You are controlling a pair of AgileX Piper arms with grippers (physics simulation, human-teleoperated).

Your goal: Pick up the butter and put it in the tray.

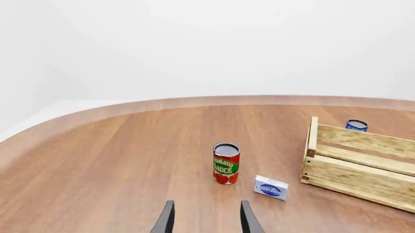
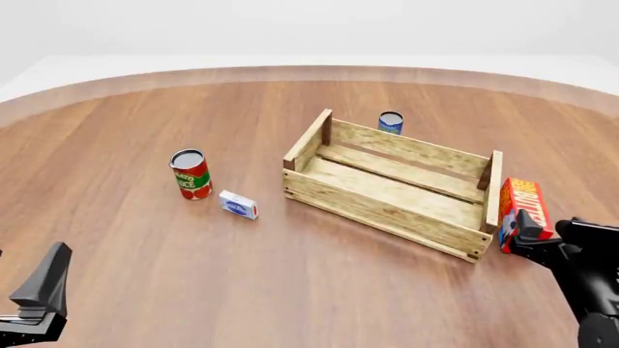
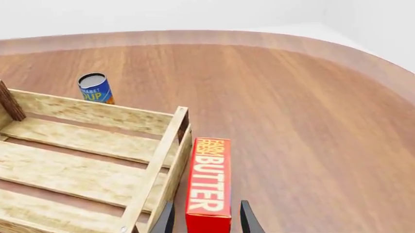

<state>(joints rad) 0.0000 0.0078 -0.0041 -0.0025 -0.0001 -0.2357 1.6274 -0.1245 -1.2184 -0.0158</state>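
The butter (image 2: 523, 205), a red-and-orange carton with white lettering, rests on the table just outside the right end board of the tray (image 2: 387, 211), a large open crate of light wooden slats. My right gripper (image 2: 541, 233) is at the carton's near end. In the right wrist view the butter (image 3: 209, 182) runs lengthwise between the two dark fingers, with a small gap on each side, so this right gripper (image 3: 206, 221) is open, next to the tray (image 3: 163, 162). Near the front left corner my left gripper (image 2: 31, 297) stands open, nothing between its fingers (image 1: 166, 221).
A red tomato sauce can (image 2: 190, 174) and a small white-and-blue box (image 2: 238, 205) stand left of the tray. A blue soup can (image 2: 391, 122) stands behind its far wall. The wooden table's curved edge (image 2: 309, 72) runs along the back.
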